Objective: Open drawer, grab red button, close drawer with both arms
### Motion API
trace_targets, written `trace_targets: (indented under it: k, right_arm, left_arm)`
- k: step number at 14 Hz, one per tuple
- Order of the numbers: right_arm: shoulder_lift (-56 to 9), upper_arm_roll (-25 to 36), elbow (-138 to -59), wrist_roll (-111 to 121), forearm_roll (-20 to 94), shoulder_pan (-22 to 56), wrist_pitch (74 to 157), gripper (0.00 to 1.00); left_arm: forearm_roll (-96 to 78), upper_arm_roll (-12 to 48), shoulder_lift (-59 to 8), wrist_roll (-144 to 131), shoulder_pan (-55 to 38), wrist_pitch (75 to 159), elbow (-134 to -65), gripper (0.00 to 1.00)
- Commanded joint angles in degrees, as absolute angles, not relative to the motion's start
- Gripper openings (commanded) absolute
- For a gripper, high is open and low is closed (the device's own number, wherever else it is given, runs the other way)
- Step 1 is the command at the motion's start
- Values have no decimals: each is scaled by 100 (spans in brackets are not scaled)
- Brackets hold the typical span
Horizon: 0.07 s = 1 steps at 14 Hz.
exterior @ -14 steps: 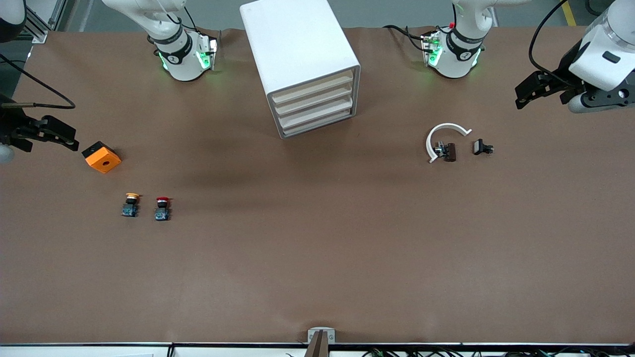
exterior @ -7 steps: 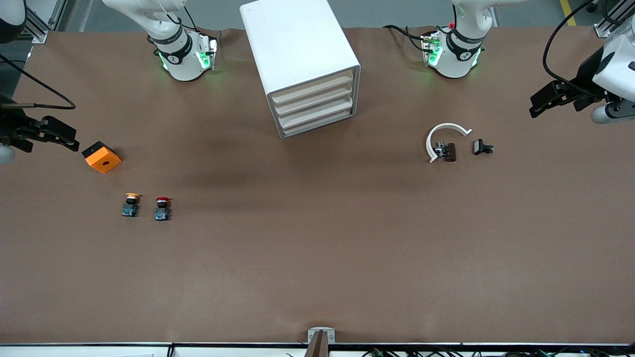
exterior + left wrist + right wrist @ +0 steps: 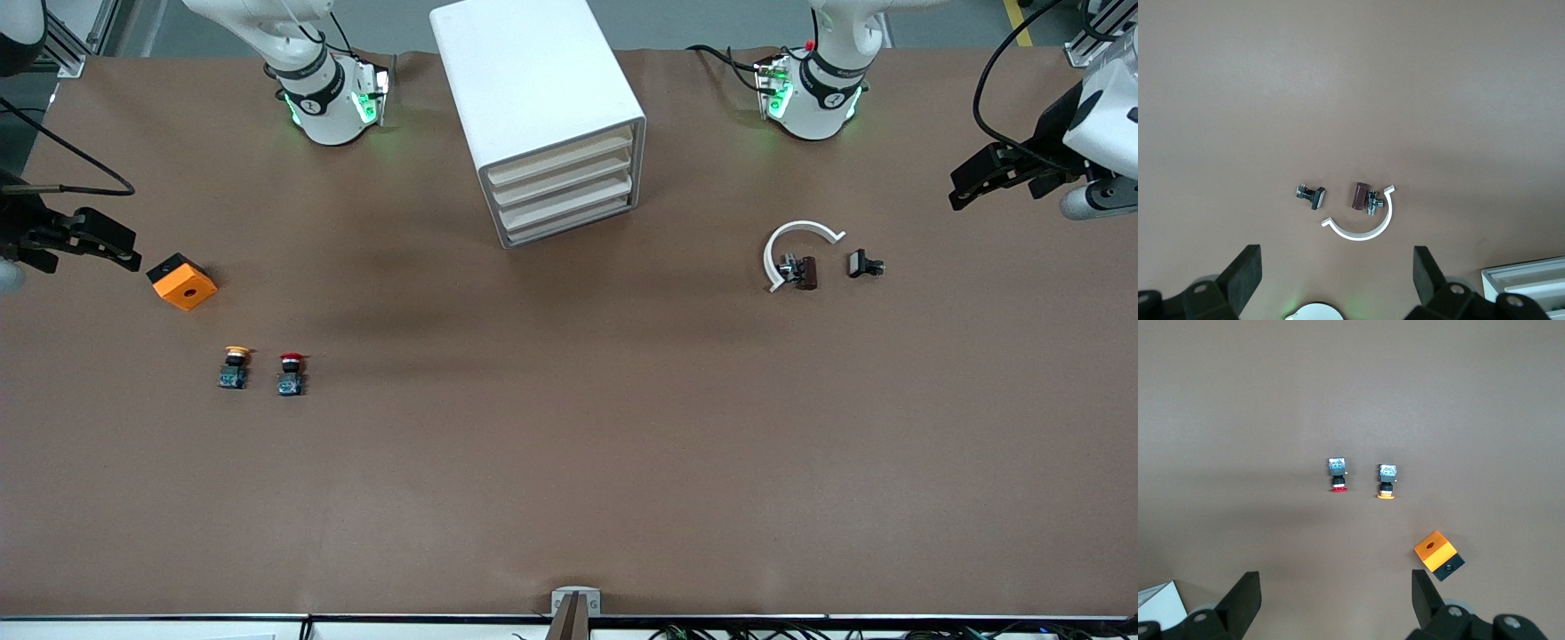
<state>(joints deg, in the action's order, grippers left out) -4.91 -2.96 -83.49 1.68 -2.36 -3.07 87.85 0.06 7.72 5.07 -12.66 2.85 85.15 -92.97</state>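
**Both grippers spread wide and empty, drawers all pushed in**

Left gripper [image 3: 973, 182] hangs in the air over the table edge at the left arm's end, its black fingers [image 3: 1245, 279] set wide apart with nothing between them. From its wrist view I see, down on the brown table [image 3: 569, 462], a white curved half-ring piece [image 3: 794, 246] with a small dark brown block with a metal bit [image 3: 803, 272] lying just inside its curve, and a small black clip-like part [image 3: 862, 264] just beside them, toward the left arm's end.

Right gripper [image 3: 107, 244] hangs over the table at the right arm's end, its fingers [image 3: 1246, 603] likewise spread and holding nothing. Just beside its tips on the table sits an orange cube with a hole in its top face [image 3: 182, 282]. Nearer to the front camera than the cube I see two small push buttons side by side but apart: the button with the red mushroom cap on a black-and-blue base [image 3: 290, 373], and, toward the right arm's end from it, a like button with a yellow-orange cap [image 3: 235, 368]. Both stand free on the table, well apart from either gripper.

Between the two arm bases stands the white boxy cabinet [image 3: 533, 80], turned at an angle. Its three shallow drawers with cream-white fronts [image 3: 569, 191] are stacked one over another, and all of them sit pushed in.
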Motion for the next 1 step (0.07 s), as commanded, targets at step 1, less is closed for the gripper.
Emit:
trace_targets:
  k: [1]
  right_arm:
    - [-563, -352, -8183, 211, -132, -387, 8701, 100]
  left_arm:
    - [0, 791, 457, -1222, 299, 8350, -9149, 100]
